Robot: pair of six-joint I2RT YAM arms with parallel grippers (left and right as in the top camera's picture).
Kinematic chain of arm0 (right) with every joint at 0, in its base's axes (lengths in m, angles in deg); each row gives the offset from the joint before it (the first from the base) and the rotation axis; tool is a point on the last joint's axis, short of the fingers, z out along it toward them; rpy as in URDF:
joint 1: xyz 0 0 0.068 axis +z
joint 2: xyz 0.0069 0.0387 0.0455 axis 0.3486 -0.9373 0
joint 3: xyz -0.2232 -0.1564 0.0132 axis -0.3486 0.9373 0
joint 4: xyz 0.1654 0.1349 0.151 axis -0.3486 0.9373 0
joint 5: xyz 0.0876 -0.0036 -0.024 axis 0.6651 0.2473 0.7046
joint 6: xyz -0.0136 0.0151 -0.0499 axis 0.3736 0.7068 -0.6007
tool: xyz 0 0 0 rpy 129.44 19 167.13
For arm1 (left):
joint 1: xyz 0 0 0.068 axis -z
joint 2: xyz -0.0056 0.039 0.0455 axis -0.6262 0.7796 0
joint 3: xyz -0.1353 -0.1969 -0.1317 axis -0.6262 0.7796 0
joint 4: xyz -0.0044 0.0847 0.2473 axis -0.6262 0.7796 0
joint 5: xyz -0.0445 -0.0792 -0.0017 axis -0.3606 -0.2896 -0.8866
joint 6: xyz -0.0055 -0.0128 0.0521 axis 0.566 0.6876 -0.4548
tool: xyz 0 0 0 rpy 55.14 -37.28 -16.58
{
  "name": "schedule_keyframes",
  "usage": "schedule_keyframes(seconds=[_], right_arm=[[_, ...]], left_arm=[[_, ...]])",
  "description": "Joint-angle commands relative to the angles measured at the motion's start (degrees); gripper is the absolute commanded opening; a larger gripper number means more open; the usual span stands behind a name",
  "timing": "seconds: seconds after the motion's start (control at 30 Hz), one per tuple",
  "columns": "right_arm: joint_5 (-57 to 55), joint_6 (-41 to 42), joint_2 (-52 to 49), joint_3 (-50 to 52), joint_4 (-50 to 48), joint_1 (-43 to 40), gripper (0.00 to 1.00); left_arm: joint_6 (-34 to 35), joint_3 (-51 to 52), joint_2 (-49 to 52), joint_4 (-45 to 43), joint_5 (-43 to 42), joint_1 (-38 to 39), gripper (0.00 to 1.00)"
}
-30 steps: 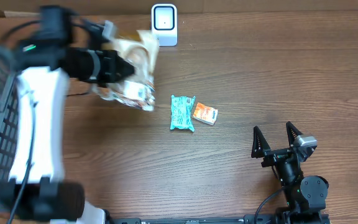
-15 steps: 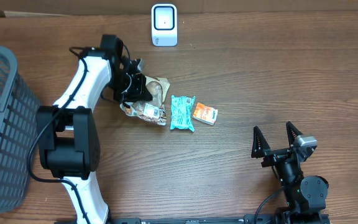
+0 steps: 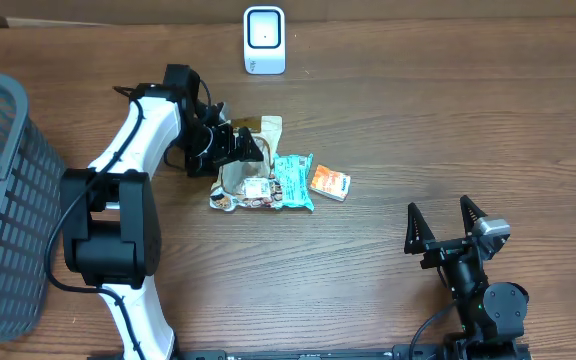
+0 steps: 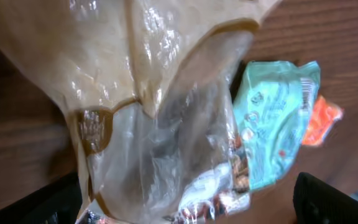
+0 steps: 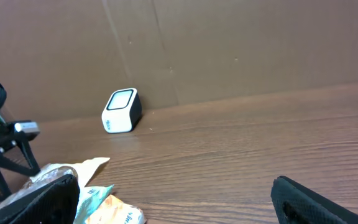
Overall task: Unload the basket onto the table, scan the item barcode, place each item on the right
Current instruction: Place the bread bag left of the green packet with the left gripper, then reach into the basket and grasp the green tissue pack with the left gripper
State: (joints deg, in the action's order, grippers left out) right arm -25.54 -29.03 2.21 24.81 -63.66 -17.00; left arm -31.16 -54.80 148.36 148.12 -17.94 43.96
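Looking down, the overhead shows the left gripper (image 3: 248,150) spread over the bag (image 3: 243,185), which lies on the table (image 3: 418,120) touching a teal packet (image 3: 292,181) — scanner (image 3: 264,40) well apart, basket (image 3: 8,150) at left; the right gripper (image 3: 440,222) is spread too. Left wrist shows the bag's clear film and tan top — print too blurred to read. Right wrist shows the scanner before a cardboard wall (image 5: 229,43).

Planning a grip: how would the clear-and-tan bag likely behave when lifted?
The bag looks like thin, creased film, so it would probably flop and sag from a pinch. Its glossy surface may slip in a grip. Lying flat, it seems light.
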Motion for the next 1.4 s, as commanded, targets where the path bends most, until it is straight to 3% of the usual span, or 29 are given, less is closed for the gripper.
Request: schedule_keyframes(seconds=[0.0,0.3,0.47,0.53,0.63,0.9,1.1,1.37], right_arm=[[-0.52,-0.26,0.48,0.61,-0.28,-0.26,1.0],[-0.52,-0.26,0.48,0.61,-0.31,-0.26,1.0],[-0.52,-0.26,0.48,0.61,-0.31,-0.26,1.0],[-0.52,-0.26,0.48,0.61,-0.31,-0.26,1.0],[-0.52,-0.26,0.48,0.61,-0.28,-0.26,1.0],[-0.52,-0.26,0.48,0.61,-0.31,-0.26,1.0],[-0.52,-0.26,0.48,0.61,-0.28,-0.26,1.0],[-0.52,-0.28,0.48,0.61,-0.31,-0.26,1.0]], left_arm=[[0.35,-10.05,-1.95,4.39,-0.55,-1.36,0.91],[0.26,-43.17,-10.01,25.57,24.04,-2.91,1.0],[0.42,-53.72,-15.04,29.14,29.99,-5.42,1.0],[4.31,-55.47,-17.31,30.23,33.75,-8.33,1.0],[12.66,-55.52,-20.39,31.04,39.34,-14.84,1.0],[24.37,-52.28,-21.24,28.98,51.49,-31.91,1.0],[17.55,-41.0,-20.28,17.64,49.16,-36.41,1.0],[7.41,-24.74,-17.75,9.57,49.16,-42.8,0.99]])
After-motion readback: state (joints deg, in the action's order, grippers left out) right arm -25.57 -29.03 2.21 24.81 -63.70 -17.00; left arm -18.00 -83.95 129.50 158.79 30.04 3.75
